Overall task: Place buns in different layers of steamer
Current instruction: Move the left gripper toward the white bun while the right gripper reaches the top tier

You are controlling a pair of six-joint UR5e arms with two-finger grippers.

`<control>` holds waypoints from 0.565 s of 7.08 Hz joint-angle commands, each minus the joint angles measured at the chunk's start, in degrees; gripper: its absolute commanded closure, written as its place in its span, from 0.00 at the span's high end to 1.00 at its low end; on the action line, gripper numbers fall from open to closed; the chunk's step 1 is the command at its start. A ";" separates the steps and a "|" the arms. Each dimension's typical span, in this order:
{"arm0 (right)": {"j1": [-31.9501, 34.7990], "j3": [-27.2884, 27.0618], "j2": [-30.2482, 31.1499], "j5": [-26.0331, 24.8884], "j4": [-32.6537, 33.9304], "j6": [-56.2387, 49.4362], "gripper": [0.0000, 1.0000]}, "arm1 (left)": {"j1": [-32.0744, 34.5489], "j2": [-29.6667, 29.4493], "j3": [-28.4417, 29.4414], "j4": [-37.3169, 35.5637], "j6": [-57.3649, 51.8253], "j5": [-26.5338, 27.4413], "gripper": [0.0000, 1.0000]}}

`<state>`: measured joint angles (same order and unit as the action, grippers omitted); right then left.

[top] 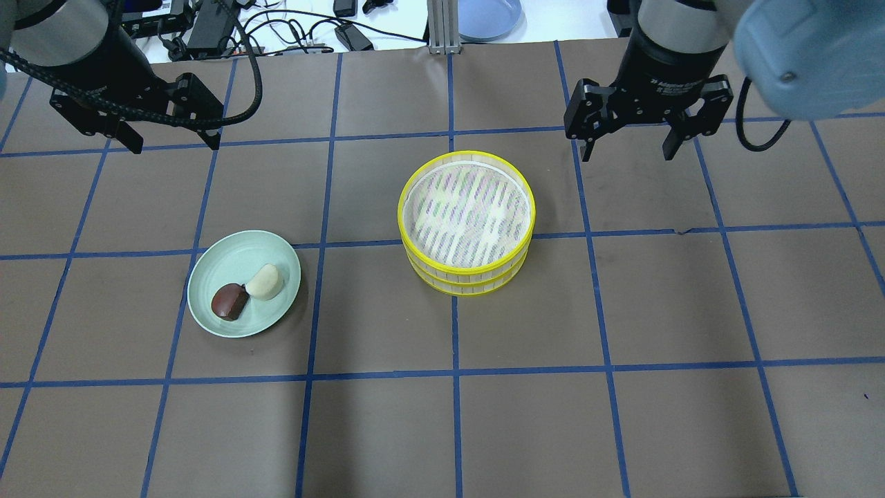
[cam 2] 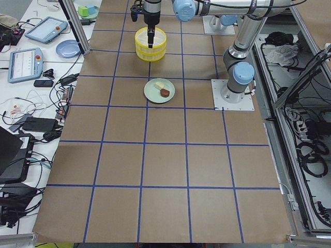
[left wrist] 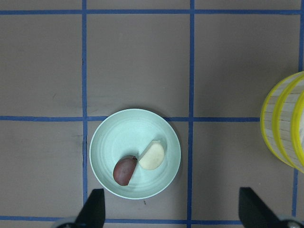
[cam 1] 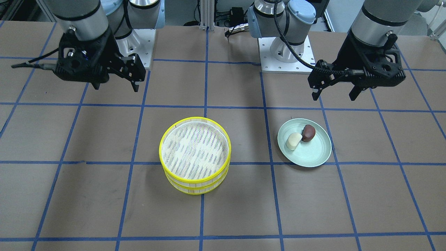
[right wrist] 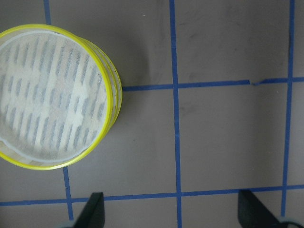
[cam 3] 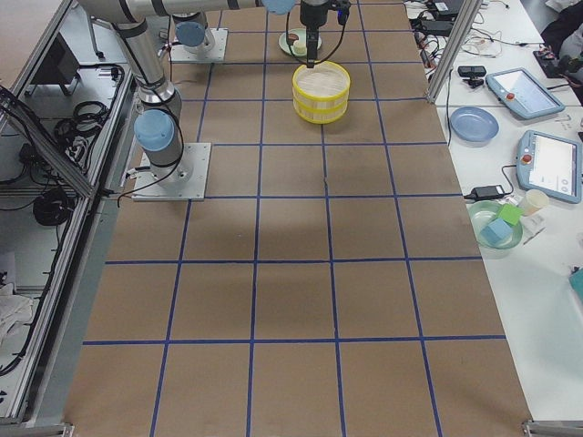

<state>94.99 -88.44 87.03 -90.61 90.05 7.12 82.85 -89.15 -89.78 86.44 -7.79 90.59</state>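
Observation:
Two stacked steamer trays (top: 467,214) with yellow rims and a white mesh liner stand mid-table, the top one empty; they also show in the front view (cam 1: 195,150). A cream-white bun (top: 265,282) and a dark reddish-brown bun (top: 229,301) lie touching on a pale green plate (top: 231,259). The left wrist view shows both buns, cream (left wrist: 152,156) and brown (left wrist: 125,171). My left gripper (top: 174,144) is open and empty, hovering beyond the plate. My right gripper (top: 628,153) is open and empty, hovering to the right of and beyond the steamer.
The table is covered with brown paper marked by a blue tape grid. A blue plate (top: 487,14), cables and an aluminium post (top: 438,28) lie past the far edge. The arm bases (cam 1: 284,52) stand at the robot's side.

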 commanded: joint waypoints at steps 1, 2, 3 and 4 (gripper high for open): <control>3.61 -6.89 -4.74 -0.26 9.91 2.62 1.00 | -0.32 -1.19 -3.28 -0.65 -4.77 0.11 1.00; 3.80 -10.05 -8.16 -0.01 15.62 2.99 0.94 | -0.32 -1.81 -5.56 -0.83 -5.74 0.11 1.00; 3.89 -10.87 -11.93 0.08 20.38 3.08 0.88 | -0.50 -2.95 -6.28 -1.09 -7.92 0.11 1.00; 5.37 -10.88 -16.49 0.17 25.30 3.69 0.87 | -1.37 -4.61 -6.90 -1.09 -12.73 -0.24 1.00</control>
<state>99.14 -98.60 75.48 -90.55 109.49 10.20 82.19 -92.10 -95.68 85.46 -16.15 90.62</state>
